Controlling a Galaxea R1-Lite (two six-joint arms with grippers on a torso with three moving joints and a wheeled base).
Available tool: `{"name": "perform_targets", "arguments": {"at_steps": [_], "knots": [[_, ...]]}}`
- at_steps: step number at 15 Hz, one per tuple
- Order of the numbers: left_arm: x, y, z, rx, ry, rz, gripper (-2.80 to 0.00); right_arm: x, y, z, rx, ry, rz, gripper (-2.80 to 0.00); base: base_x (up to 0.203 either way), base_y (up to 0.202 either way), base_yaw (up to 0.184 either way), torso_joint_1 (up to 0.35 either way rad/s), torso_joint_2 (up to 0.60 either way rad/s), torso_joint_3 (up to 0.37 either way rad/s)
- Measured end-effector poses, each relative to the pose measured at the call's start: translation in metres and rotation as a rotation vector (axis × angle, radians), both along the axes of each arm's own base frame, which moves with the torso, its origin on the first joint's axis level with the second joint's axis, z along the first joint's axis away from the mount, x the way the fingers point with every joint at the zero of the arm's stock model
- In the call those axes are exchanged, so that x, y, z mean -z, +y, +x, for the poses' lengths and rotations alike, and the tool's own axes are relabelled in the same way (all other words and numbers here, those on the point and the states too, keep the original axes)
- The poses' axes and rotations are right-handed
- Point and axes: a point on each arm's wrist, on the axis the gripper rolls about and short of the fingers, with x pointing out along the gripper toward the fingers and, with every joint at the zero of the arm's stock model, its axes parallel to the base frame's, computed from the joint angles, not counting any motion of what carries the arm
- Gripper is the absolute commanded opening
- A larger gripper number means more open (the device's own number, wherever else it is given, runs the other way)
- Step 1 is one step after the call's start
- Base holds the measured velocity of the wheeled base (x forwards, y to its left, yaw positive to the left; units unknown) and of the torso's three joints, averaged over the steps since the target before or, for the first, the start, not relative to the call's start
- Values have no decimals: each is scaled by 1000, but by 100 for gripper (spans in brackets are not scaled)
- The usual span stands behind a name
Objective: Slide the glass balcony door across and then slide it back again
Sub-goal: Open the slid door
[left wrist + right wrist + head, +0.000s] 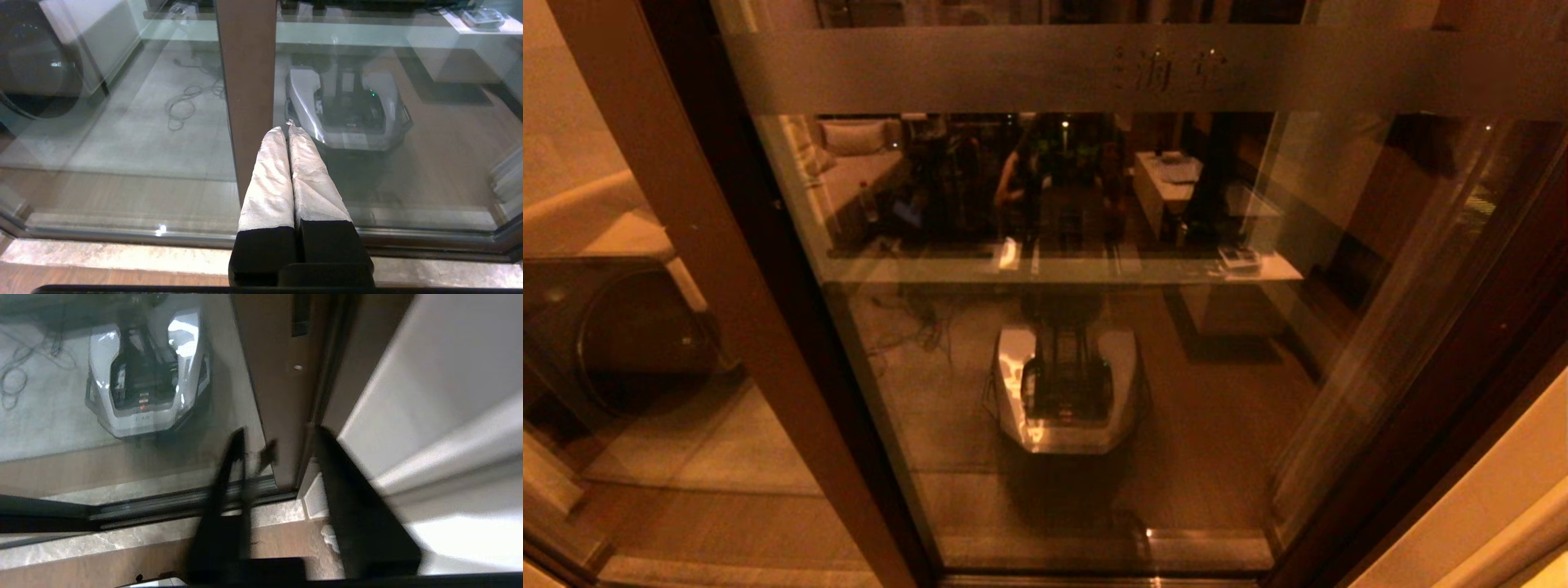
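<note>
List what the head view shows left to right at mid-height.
Round dark appliance behind the glass → lighter brown post → glass balcony door → robot's own reflection → the door's dark stile → pale wall.

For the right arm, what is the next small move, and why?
Probably bring the right gripper up to the slot handle in the door stile. Its jaws stand open before the stile, low near the bottom track, and hold nothing; the slot lies further up the stile. The door seems to sit against the right jamb, so it has not yet slid. The left gripper is shut and idle.
</note>
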Motion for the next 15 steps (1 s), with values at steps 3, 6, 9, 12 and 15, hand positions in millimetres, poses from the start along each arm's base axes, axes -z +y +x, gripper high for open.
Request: {"name": "perform_targets", "arguments": {"at_steps": [3,6,9,12,15], "knots": [[0,0,0,-1,1,0,-280,7,7,16,-56,-14,-18,0,0,0,0,0,0,0],[0,0,0,0,1,0,-280,13,8,29,-99,-6,-2,0,0,0,0,0,0,0],[0,0,0,0,1,0,-280,13,0,48,-116,-39,-27,0,0,0,0,0,0,0],[0,0,0,0,1,0,-280,11,-1,62,-141,-52,-29,0,0,0,0,0,0,0],[0,0,0,-1,1,0,-280,17,1,69,-164,-41,-15,0,0,0,0,0,0,0]]}}
